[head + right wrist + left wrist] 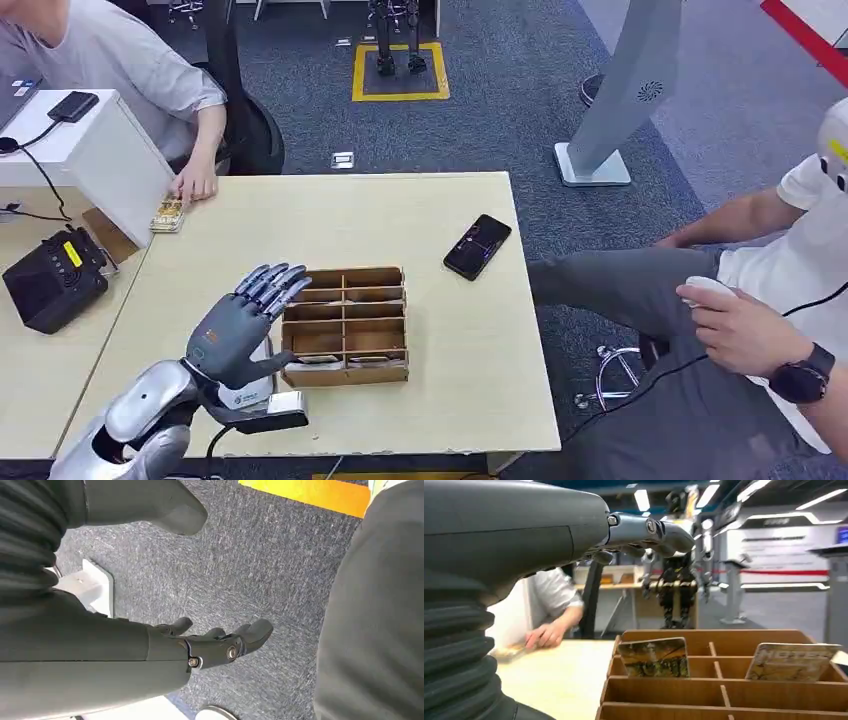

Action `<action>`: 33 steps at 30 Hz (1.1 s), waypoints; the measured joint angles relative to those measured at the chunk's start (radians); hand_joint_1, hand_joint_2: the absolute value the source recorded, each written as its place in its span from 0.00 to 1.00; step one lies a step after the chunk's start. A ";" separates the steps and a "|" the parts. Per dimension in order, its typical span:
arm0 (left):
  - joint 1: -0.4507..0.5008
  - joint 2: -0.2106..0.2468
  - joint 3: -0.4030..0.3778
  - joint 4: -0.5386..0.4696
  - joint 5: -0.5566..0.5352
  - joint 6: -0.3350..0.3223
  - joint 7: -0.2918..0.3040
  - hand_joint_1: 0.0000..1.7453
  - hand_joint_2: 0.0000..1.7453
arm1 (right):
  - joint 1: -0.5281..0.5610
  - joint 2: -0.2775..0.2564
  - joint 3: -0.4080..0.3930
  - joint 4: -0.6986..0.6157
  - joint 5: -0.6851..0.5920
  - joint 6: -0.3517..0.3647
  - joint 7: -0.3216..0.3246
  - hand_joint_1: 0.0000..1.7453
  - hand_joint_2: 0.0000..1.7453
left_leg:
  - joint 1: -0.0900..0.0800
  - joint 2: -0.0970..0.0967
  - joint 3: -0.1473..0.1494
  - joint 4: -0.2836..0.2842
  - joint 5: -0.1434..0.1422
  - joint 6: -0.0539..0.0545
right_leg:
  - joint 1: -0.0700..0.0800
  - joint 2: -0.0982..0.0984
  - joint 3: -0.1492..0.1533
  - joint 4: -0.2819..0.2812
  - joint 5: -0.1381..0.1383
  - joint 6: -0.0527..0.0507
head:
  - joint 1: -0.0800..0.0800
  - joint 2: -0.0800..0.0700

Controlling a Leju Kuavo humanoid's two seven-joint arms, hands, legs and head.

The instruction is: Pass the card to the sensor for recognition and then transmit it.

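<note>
My left hand point(240, 320) hovers open over the table just left of the wooden divided box point(346, 325), fingers stretched toward its far-left corner and holding nothing. In the left wrist view the hand's fingers point(649, 530) reach above the box point(724, 690), where two cards stand upright in compartments: a dark picture card point(655, 657) and a pale card point(791, 661). A white sensor base point(250, 395) sits under my left wrist beside the box. My right hand point(215, 642) hangs over grey carpet, fingers loosely apart and empty.
A black phone point(478, 246) lies on the table right of the box. A person's hand point(195, 185) rests by a small stack of cards point(167, 215) at the table's far-left corner. A black device point(52, 280) sits on the left table. Another seated person point(760, 320) is at the right.
</note>
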 joint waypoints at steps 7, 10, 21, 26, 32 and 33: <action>0.006 -0.022 0.015 0.018 0.015 -0.008 0.001 0.00 1.00 | 0.000 0.002 -0.012 0.000 0.003 0.000 0.000 0.00 1.00 | 0.000 0.000 0.000 0.000 0.000 0.000 | 0.000 0.000 0.000 0.000 0.000 0.000 | 0.000 0.000; 0.006 -0.028 0.018 0.024 0.028 -0.018 0.002 0.00 1.00 | 0.000 0.002 -0.013 0.000 0.003 -0.001 0.000 0.00 1.00 | 0.000 0.000 0.000 0.000 0.000 0.000 | 0.000 0.000 0.000 0.000 0.000 0.000 | 0.000 0.000; 0.007 -0.071 0.027 0.059 0.036 -0.027 0.040 0.00 1.00 | 0.001 0.011 -0.019 0.000 0.013 -0.006 0.004 0.00 1.00 | 0.000 0.000 0.000 0.000 0.000 0.000 | 0.000 0.000 0.000 0.000 0.000 0.000 | 0.000 0.000; 0.007 -0.090 0.050 0.083 0.049 -0.023 0.053 0.00 1.00 | 0.001 0.014 -0.021 0.000 0.018 -0.006 0.007 0.00 1.00 | 0.000 0.000 0.000 0.000 0.000 0.000 | 0.000 0.000 0.000 0.000 0.000 0.000 | 0.000 0.000; 0.006 -0.118 0.099 0.104 0.116 -0.024 0.054 0.00 1.00 | 0.001 0.014 -0.022 0.000 0.029 -0.007 0.006 0.00 1.00 | 0.000 0.000 0.000 0.000 0.000 0.000 | 0.000 0.000 0.000 0.000 0.000 0.000 | 0.000 0.000; 0.005 -0.119 0.106 0.107 0.117 -0.024 0.054 0.00 1.00 | 0.001 0.014 -0.022 0.000 0.030 -0.007 0.006 0.00 1.00 | 0.000 0.000 0.000 0.000 0.000 0.000 | 0.000 0.000 0.000 0.000 0.000 0.000 | 0.000 0.000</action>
